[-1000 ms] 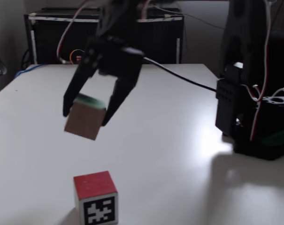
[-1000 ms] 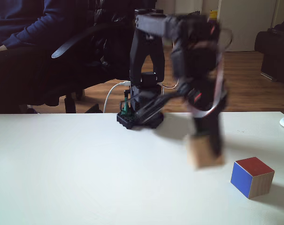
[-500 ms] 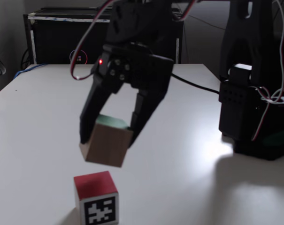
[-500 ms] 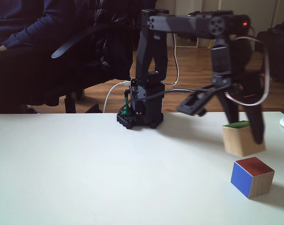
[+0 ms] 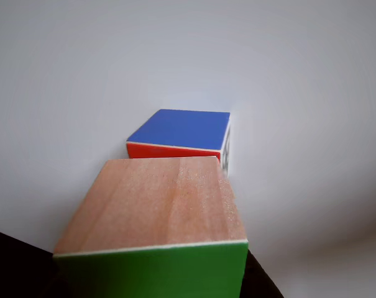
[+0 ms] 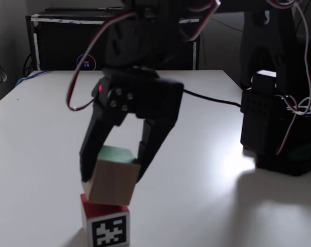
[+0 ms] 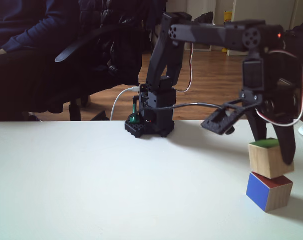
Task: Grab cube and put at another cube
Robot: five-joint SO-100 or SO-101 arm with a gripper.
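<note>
Black two-finger gripper (image 6: pixel 111 177) clamps the wooden cube with light-brown grained faces and a bright green face (image 6: pixel 112 176), one finger on each of two opposite sides, green face uppermost in both fixed views.

Cube position: directly over the second cube, the one with blue, red-orange and marker-patterned white faces (image 6: pixel 106 220), which sits on the white table (image 6: pixel 37 123) near its front edge in a fixed view (image 7: pixel 268 190). In that side-on view the wooden cube (image 7: pixel 265 159) looks to be touching the red top face or a hair above it; contact cannot be confirmed.

Key relation for the coming release: alignment of upper cube over lower.
- Wooden cube is tilted, lower corner toward the red face, not sitting flat.
- It is also twisted about the vertical relative to the lower cube, so edges do not run parallel.
- In the other view the wooden face (image 5: pixel 156 205) covers the near part of the blue-and-red cube (image 5: pixel 178 133), whose far part shows beyond it; the overlap looks partial.

Judgement: placing step nearly complete. If the fingers part now, the cube may settle flat or slide off. A small levelling first would help.
</note>
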